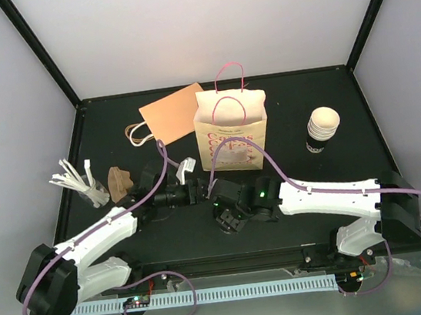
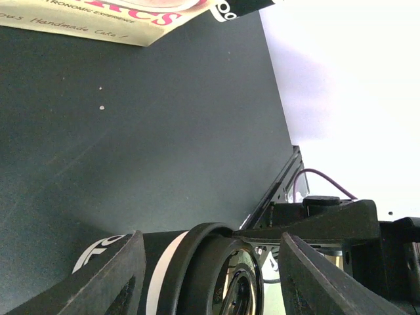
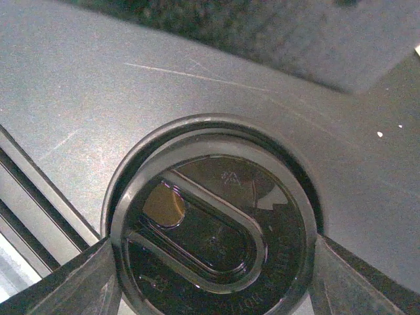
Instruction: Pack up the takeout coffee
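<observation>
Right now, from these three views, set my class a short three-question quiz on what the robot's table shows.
1. True or false: the printed paper bag lies flat on the table.
2. What does the right gripper hold? A) a black lid B) a spoon C) a napkin
3. Fill in: the cream ribbed cup stands to the bag's ____ side.
Key: 1 false, it stands upright; 2 A; 3 right.
</observation>
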You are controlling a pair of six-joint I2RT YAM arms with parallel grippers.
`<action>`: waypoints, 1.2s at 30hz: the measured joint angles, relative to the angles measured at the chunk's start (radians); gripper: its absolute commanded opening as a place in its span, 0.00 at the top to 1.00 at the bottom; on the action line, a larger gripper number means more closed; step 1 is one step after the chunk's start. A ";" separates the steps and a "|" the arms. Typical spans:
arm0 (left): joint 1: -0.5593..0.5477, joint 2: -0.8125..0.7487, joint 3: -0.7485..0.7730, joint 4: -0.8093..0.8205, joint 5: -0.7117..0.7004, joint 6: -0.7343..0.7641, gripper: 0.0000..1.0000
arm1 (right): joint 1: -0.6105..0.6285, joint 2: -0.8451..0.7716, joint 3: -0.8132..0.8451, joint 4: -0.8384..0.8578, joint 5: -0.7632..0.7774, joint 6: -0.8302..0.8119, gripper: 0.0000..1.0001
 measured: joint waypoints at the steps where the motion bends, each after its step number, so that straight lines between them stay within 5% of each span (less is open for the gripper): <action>1: 0.000 0.001 0.000 0.000 0.005 0.002 0.43 | 0.001 0.000 0.000 0.001 0.000 -0.002 0.27; 12: 0.015 0.012 -0.021 0.003 0.033 0.014 0.47 | 0.005 0.017 0.011 0.005 -0.001 -0.009 0.27; 26: 0.015 0.079 -0.061 0.038 0.074 0.021 0.68 | 0.005 0.028 0.018 0.014 -0.009 -0.024 0.27; 36: 0.019 0.079 -0.081 0.058 0.089 0.052 0.68 | 0.006 0.033 0.021 0.019 -0.012 -0.028 0.27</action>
